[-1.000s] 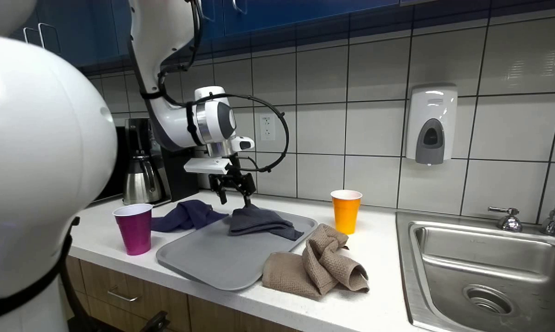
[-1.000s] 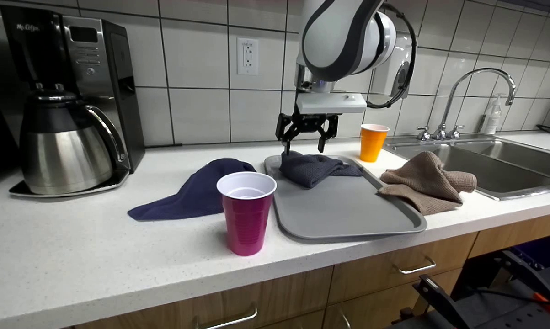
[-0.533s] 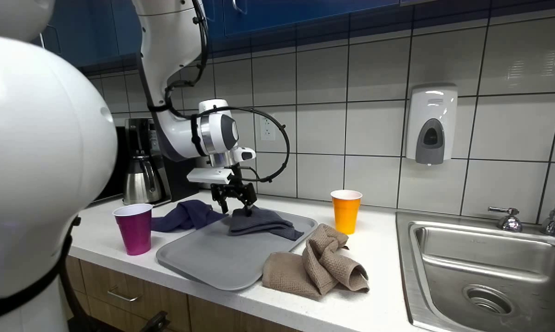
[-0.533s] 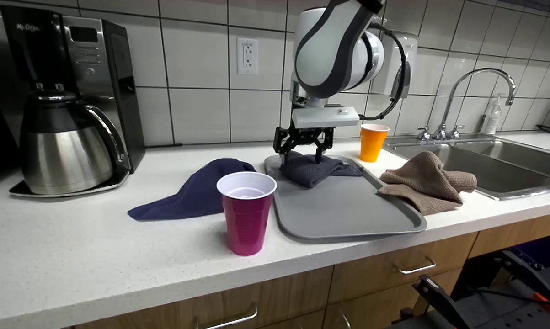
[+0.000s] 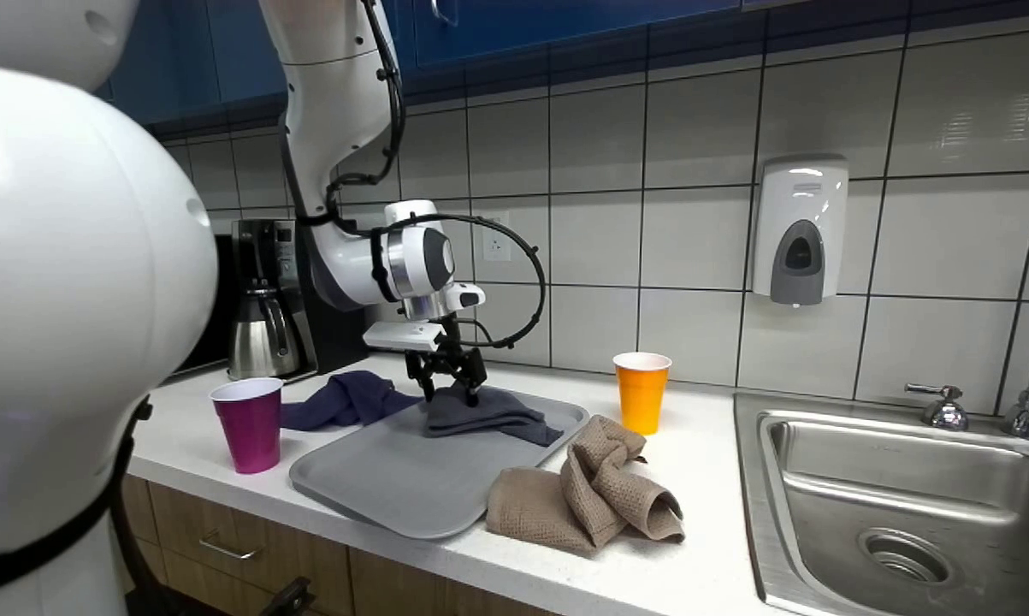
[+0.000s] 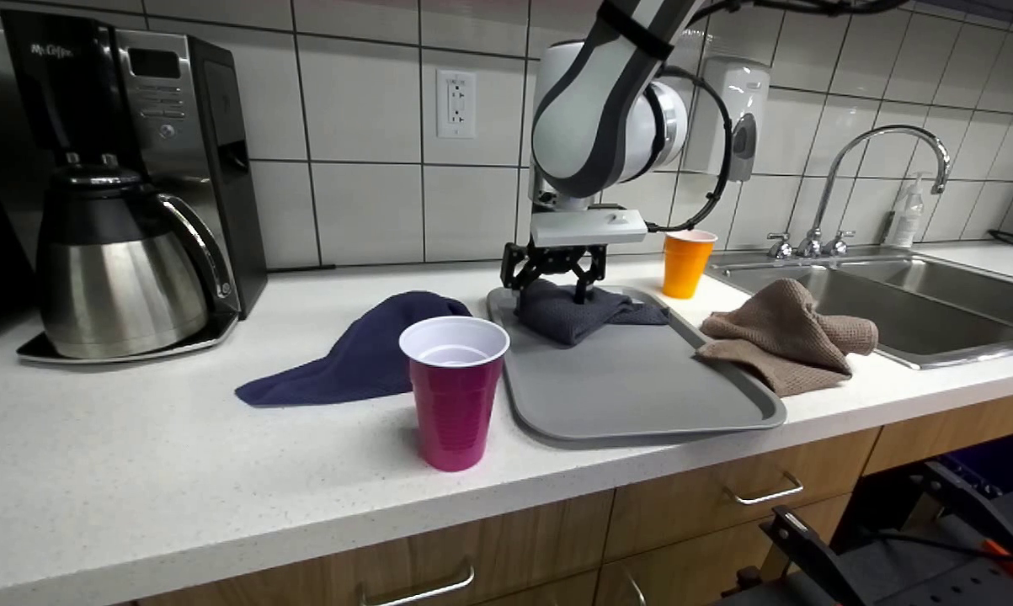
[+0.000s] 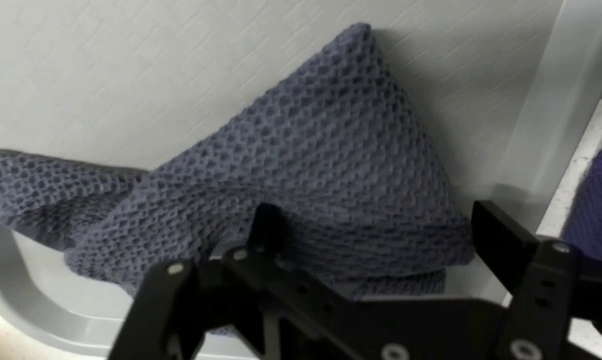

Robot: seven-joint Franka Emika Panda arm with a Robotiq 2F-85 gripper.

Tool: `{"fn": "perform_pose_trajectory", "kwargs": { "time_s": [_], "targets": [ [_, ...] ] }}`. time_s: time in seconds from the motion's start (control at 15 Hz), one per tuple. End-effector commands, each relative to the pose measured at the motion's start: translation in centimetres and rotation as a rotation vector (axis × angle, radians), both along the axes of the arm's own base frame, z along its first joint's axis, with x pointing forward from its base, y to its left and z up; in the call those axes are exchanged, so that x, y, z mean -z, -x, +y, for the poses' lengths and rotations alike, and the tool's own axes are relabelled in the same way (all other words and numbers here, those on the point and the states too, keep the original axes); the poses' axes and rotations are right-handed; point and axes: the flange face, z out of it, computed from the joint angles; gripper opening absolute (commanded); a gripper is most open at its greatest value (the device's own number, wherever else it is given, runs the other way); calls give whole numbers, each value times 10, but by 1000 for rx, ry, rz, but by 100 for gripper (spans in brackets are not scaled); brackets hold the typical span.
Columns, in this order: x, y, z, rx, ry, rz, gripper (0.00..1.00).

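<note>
Here in an exterior view, first cloth (image 6: pixel 563 326) on the tray (image 6: pixel 641 387), second cloth (image 6: pixel 367 358) left of it, behind the front cup (image 6: pixel 455 412)! Over right, third cloth (image 6: pixel 784 337) between tray and sink (image 6: pixel 919 311), back cup (image 6: pixel 685 268) behind it; coffee maker (image 6: pixel 178 109) far left.

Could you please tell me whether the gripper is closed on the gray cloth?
No, the wrist view shows the gripper open, its fingers wide apart with the gray cloth between them.

My glossy white arm (image 5: pixel 330 111) has bulbous joints (image 5: pixel 78 257), dark grey trim (image 6: pixel 628 97), a silver ring (image 5: pixel 401 265) and black straps (image 5: pixel 380 267). A black cable (image 5: pixel 531 250) runs along it, bowing out in a wide loop. My pincer (image 6: pixel 551 295) is black and angular, with pale round screw heads (image 7: pixel 395 351), under a flat white box (image 6: pixel 589 226).
</note>
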Motion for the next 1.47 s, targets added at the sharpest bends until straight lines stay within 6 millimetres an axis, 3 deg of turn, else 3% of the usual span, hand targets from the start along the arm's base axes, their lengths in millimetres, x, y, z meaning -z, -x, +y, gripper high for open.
{"fn": "perform_pose_trajectory", "kwargs": {
  "time_s": [0.0, 0.33, 0.4, 0.47, 1.07, 1.13, 1.27, 1.4],
  "targets": [
    [6, -16, -5, 8, 2, 9, 100],
    [16, -26, -14, 35, 6, 15, 100],
    [18, -27, -15, 38, 7, 17, 90],
    [19, -28, -16, 41, 7, 18, 74],
    [9, -34, -17, 47, -7, -4, 6],
    [7, -34, -17, 47, -8, -6, 0],
    [6, -34, -18, 48, -9, -10, 4],
    [4, -33, -18, 50, -10, -11, 2]
  ]
}}
